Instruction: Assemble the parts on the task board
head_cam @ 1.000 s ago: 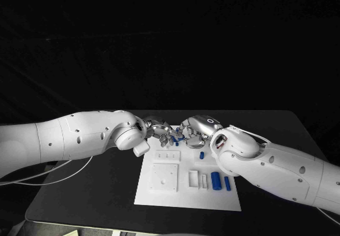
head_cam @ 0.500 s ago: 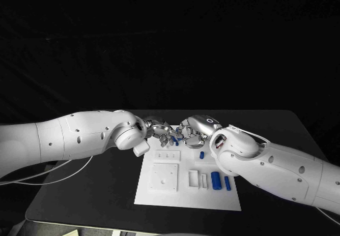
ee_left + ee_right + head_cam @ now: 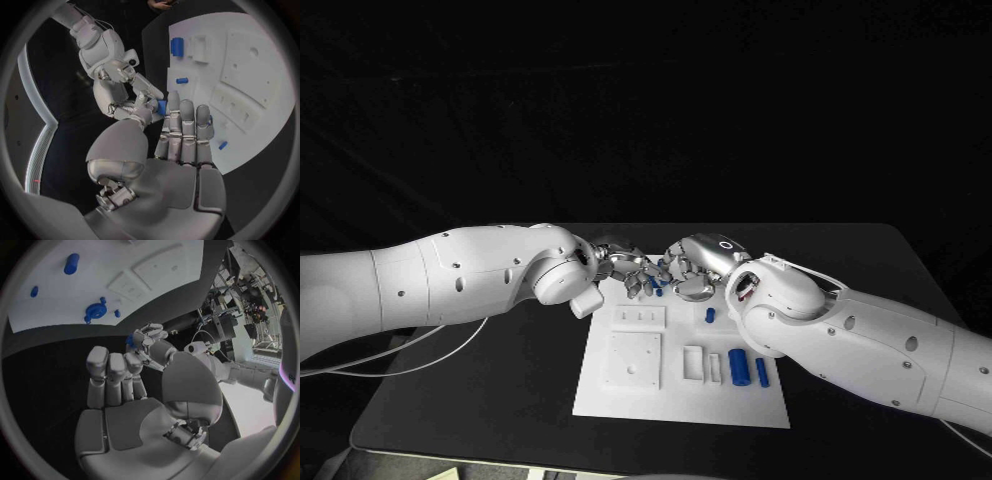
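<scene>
White task board (image 3: pixel 678 395), a flat rectangular plate with shallow recesses, lies in the middle of the black table (image 3: pixel 488 380), its long side running away from the robot. Both white arms reach over its far end, and the two silver hands meet there fingertip to fingertip, hiding the board's far edge in the head view.

The left hand (image 3: pixel 626 268) and the right hand (image 3: pixel 692 272) close together on one small blue part (image 3: pixel 162 107); in the left wrist view it sits between the right hand's fingertips (image 3: pixel 145 100) and the left thumb, while the left hand's other fingers lie straight and side by side. In the right wrist view the same blue part (image 3: pixel 131 339) shows at the left hand's fingertips. Which hand bears it I cannot tell; both touch it.

Since a second ago the hands have stayed in the same place, and the right forearm has shifted only slightly; the parts on the board lie as they did.

On the board, a large blue cylinder (image 3: pixel 738 362) and a thinner blue rod (image 3: pixel 763 372) lie side by side near the right edge, a short blue peg (image 3: pixel 711 315) lies farther up, and a blue round flanged part (image 3: pixel 95 309) rests near the far end.
</scene>
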Robot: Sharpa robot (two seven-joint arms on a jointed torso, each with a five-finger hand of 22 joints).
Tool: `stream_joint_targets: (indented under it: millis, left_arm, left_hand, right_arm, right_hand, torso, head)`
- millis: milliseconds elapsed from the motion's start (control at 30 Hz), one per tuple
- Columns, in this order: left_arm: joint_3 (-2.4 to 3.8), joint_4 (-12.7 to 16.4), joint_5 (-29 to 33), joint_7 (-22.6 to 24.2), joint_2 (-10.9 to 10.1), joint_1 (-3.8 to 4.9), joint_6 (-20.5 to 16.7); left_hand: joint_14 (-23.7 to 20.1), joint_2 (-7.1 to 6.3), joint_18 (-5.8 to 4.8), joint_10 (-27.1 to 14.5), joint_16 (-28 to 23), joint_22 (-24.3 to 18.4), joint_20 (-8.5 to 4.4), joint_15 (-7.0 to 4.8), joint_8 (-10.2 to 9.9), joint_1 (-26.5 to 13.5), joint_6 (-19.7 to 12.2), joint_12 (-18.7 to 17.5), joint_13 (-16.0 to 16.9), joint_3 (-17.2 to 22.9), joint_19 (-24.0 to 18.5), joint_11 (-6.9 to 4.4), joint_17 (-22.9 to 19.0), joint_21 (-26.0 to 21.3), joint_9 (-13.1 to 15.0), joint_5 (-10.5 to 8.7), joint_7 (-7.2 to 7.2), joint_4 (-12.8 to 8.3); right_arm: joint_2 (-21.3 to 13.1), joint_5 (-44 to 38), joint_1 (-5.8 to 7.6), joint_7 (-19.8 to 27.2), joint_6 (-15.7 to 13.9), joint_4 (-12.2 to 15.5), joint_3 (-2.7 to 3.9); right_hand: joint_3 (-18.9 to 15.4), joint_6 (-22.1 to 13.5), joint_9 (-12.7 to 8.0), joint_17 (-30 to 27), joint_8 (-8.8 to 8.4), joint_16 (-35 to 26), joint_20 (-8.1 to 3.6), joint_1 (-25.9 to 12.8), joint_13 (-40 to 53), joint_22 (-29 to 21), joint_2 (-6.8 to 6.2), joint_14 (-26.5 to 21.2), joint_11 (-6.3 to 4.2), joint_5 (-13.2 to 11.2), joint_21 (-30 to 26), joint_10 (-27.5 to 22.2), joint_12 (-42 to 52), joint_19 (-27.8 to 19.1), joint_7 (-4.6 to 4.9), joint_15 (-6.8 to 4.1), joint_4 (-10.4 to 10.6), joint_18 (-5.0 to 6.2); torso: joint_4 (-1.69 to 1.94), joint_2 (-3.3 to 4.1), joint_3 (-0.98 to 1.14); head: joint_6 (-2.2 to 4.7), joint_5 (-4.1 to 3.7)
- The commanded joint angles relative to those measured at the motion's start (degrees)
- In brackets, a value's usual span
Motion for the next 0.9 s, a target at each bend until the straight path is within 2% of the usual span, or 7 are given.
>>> stream_joint_targets:
  millis: [33, 267, 433, 533, 600, 733, 900]
  left_arm:
    - [0.05, 0.18, 0.25, 1.38, 0.10, 0.02, 1.12]
    - [0.05, 0.17, 0.61, 1.89, 0.09, 0.02, 0.96]
    - [0.05, 0.13, 1.03, 2.14, 0.02, 0.02, 0.54]
    - [0.05, 0.08, 1.12, 2.25, 0.01, 0.02, 0.25]
    - [0.05, 0.07, 1.13, 2.28, -0.02, 0.02, 0.12]
    - [0.06, -0.09, 1.13, 2.33, -0.02, 0.02, -0.16]
    - [0.06, -0.27, 0.52, 2.03, 0.06, 0.02, -0.40]
  left_hand:
    - [0.10, 1.15, -0.97, 0.57, -0.30, -0.04, -6.07, -0.06, 0.38, -0.15, 0.62, -0.50, -0.12, 0.50, -0.48, -0.08, 0.08, 0.07, -0.12, 0.27, -0.16, -1.14]
    - [0.14, 3.23, -1.10, 1.42, -0.30, -0.03, -6.02, -0.01, 0.92, -1.28, 1.50, -1.38, -0.13, 1.59, -0.55, -0.24, 0.16, 0.24, -0.25, 0.08, -0.41, -3.03]
    - [0.22, 4.00, -1.14, 1.82, -0.22, 0.01, -6.02, -0.03, 1.20, -2.03, 2.05, -1.74, -0.06, 1.98, -0.54, -0.35, 0.24, 0.37, -0.09, 0.00, -0.57, -3.72]
    - [0.27, 4.48, -1.16, 2.22, -0.16, 0.01, -6.04, -0.06, 1.42, -2.87, 2.51, -1.94, 0.06, 2.16, -0.53, -0.44, 0.31, 0.45, 0.10, 0.00, -0.71, -3.96]
    - [0.34, 4.74, -1.15, 2.57, -0.11, 0.01, -6.08, -0.09, 1.63, -3.54, 2.90, -2.00, 0.18, 2.23, -0.49, -0.56, 0.35, 0.50, 0.27, 0.08, -0.85, -4.06]
    - [0.65, 4.90, -1.06, 3.45, 0.15, 0.04, -6.23, -0.27, 2.17, -4.63, 3.85, -1.94, 0.56, 2.41, -0.29, -0.88, 0.54, 0.72, 0.78, 1.04, -1.24, -4.64]
    - [1.13, 4.98, -0.98, 4.45, 0.68, 0.16, -6.46, -0.56, 2.66, -5.83, 4.68, -1.77, 1.12, 2.76, 0.06, -1.23, 0.89, 1.14, 1.42, 3.20, -1.62, -5.48]
  right_arm:
    - [0.08, -0.06, 0.00, 0.10, 0.30, -0.20, 0.02]
    - [0.14, -0.01, 0.00, 0.13, 0.56, -0.24, 0.02]
    - [0.18, 1.02, 0.00, 0.30, 0.54, -0.56, 0.02]
    - [0.06, 1.66, 0.01, 0.37, -0.38, -0.80, 0.02]
    - [-0.03, 1.88, 0.01, 0.39, -1.11, -0.99, 0.01]
    - [-0.48, 2.32, 0.01, 0.54, -3.18, -1.57, 0.01]
    - [-1.48, 2.57, 0.01, 0.94, -5.68, -2.12, 0.18]
  right_hand:
    - [0.37, 4.54, 0.09, -0.09, 0.19, 0.18, -0.16, 0.15, -0.05, -0.07, -0.52, -0.05, -0.10, -0.08, 0.03, 0.32, 0.03, 0.41, 1.53, -0.28, -0.06, 4.75]
    - [0.39, 4.54, 0.09, -0.10, 0.18, 0.17, -0.17, 0.15, -0.08, -0.08, -0.55, -0.05, -0.10, -0.07, 0.02, 0.31, 0.00, 0.42, 1.53, -0.28, -0.03, 4.75]
    - [0.47, 4.40, 0.05, -0.13, 0.07, 0.09, -0.18, 0.09, -0.56, -0.13, -0.74, -0.10, -0.07, 0.03, -0.04, -0.08, -0.48, 0.40, 1.57, -0.26, 0.10, 4.75]
    - [0.33, 2.74, -0.35, -0.29, -0.91, -0.22, -0.22, 0.00, -0.81, -0.28, -1.94, -0.28, 0.38, 1.34, -0.30, -0.26, -0.86, 0.29, 2.05, 0.11, 0.23, 4.75]
    - [-0.34, -0.02, -0.95, -0.53, -2.41, -0.72, -0.25, 0.01, -0.99, -0.49, -3.73, -0.71, 1.21, 2.12, -0.74, -0.90, -1.34, -0.05, 2.94, 0.86, 0.30, 4.75]
    - [-2.92, -3.93, -1.74, -0.80, -4.38, -1.38, -0.22, 0.13, -1.01, -0.79, -5.72, -1.62, 2.57, 1.63, -1.54, -2.66, -1.92, -0.85, 4.40, 2.17, -0.06, 4.75]
    - [-4.43, -5.04, -1.85, -0.97, -4.76, -1.74, -0.02, 1.14, -1.00, -0.98, -6.10, -2.34, 3.16, 1.88, -2.24, -3.85, -2.05, -1.64, 4.95, 2.77, -0.18, 4.75]
  torso:
    - [-0.02, 0.00, -0.01]
    - [-0.01, 0.00, 0.03]
    - [0.00, 0.01, 0.03]
    - [-0.05, -0.01, 0.04]
    - [-0.06, -0.02, 0.04]
    - [-0.07, -0.03, 0.04]
    - [-0.06, -0.05, 0.05]
  head:
    - [-0.05, -0.01]
    - [-0.07, -0.05]
    - [-0.11, -0.07]
    - [-0.12, -0.04]
    - [-0.13, -0.02]
    - [-0.09, -0.05]
    - [0.01, -0.08]
